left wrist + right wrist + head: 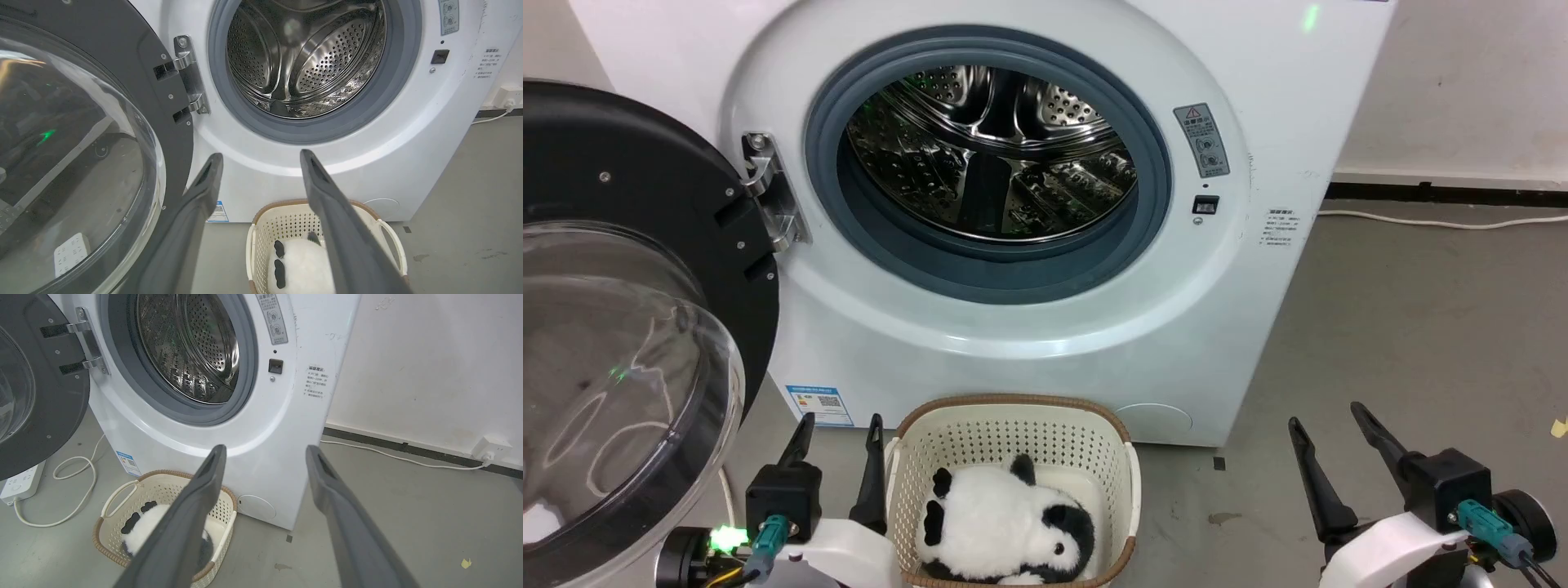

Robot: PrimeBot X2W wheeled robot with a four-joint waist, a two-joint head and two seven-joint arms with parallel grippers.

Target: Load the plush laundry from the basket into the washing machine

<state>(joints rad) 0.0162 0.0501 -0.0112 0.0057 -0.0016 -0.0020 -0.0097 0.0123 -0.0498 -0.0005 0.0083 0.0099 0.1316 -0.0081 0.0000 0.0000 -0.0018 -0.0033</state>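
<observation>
Unreadably small print fills the warning sticker (1201, 140) on the washing machine (1013, 351).

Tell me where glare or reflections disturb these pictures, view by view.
Head view: white streaks and a green glint reflect on the clear door. Left wrist view: that door mirrors dim room shapes. Right wrist view: bright highlights sit on the steel drum.

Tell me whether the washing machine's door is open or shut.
Open. The door hangs swung out on its hinge at the left of the washing machine, leaving the grey seal and steel drum exposed.
</observation>
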